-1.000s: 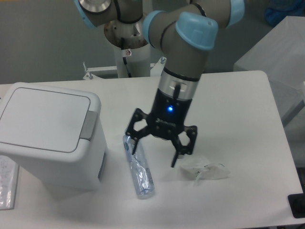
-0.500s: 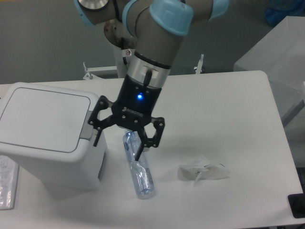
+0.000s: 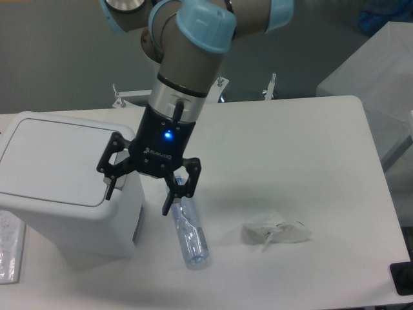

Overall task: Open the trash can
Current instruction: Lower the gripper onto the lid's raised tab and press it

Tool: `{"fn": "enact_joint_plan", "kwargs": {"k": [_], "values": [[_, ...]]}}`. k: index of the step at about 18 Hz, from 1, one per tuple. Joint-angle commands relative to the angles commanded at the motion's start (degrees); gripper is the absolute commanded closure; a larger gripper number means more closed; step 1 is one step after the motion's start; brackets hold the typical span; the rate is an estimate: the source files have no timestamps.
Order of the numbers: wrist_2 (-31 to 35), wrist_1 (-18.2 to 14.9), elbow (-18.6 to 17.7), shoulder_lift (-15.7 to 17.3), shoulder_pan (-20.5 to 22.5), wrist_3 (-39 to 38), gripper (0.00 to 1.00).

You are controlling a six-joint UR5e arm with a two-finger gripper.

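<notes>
camera view: the fingers (image 3: pixel 110 188) of the gripper (image 3: pixel 139 193) are spread wide apart and hold nothing. the one nearer the trash can (image 3: pixel 64 187) hangs over its right edge, about where its grey push tab would be, which is hidden behind it; whether it touches is not clear. the other finger hangs clear of the trash can on its right, above the upper end of a crushed plastic bottle (image 3: pixel 189 233) lying on the tabletop (image 3: pixel 303 161).

the trash can stands at the left of the tabletop, lid shut flat. it looks like stiff, smooth plastic, light and probably empty, so a sideways shove could slide it. the place to work is likely the tab at the lid's right edge, pressed straight down rather than gripped. right of the bottle, well apart from the trash can, lies a crumpled clear wrapper (image 3: pixel 274 229).
</notes>
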Motion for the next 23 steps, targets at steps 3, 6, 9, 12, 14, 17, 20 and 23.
{"fn": "enact_joint_plan", "kwargs": {"k": [3,6,9,12,14,17,20,23], "values": [[0.00,-0.26,-0.98,1.32,0.09,0.18,0.00],[0.09,-1.49,-3.26,3.52,0.09,3.07,0.00],[2.62,-1.76,-5.81,5.10,0.53,7.64,0.00],[4.75,-2.81,-5.99,5.11,0.88,8.53,0.00],[4.83,-2.90,-6.08,5.02,0.97,9.41,0.00],[5.36,-2.90,-6.08,4.93,1.23,9.50,0.00],[5.36,-2.99,-6.08,4.93,1.67,9.50,0.00],[5.36,-2.90,-6.08,4.93,1.67,9.50,0.00]]}}
